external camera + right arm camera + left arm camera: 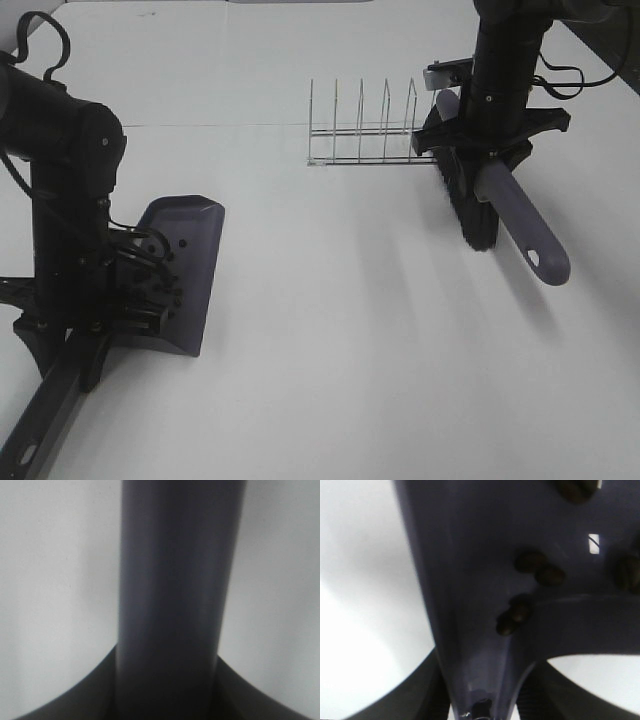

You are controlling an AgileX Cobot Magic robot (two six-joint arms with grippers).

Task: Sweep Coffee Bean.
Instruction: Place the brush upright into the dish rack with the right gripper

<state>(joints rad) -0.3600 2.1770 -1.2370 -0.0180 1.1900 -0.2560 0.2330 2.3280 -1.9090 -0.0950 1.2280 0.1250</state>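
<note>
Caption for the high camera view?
Left gripper holds the dustpan with coffee beans; right gripper the brush by a wire rack.

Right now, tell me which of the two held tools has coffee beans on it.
The dustpan in the left gripper: dark coffee beans lie on its tray. The brush in the right gripper shows none.

Middle of table point(340, 380) is wide open, free lane from dustpan point(192, 262) on the left across to brush point(478, 212) on the right, near edge open too. Wire rack point(362, 132) stands upright at centre-back, just beside the brush head, and blocks the far lane there. Left arm point(62, 190) plus dustpan fill the near-left corner. Right arm point(503, 70) and brush handle point(527, 228), angled toward the near side, block the right. Far-left table is free.
</note>
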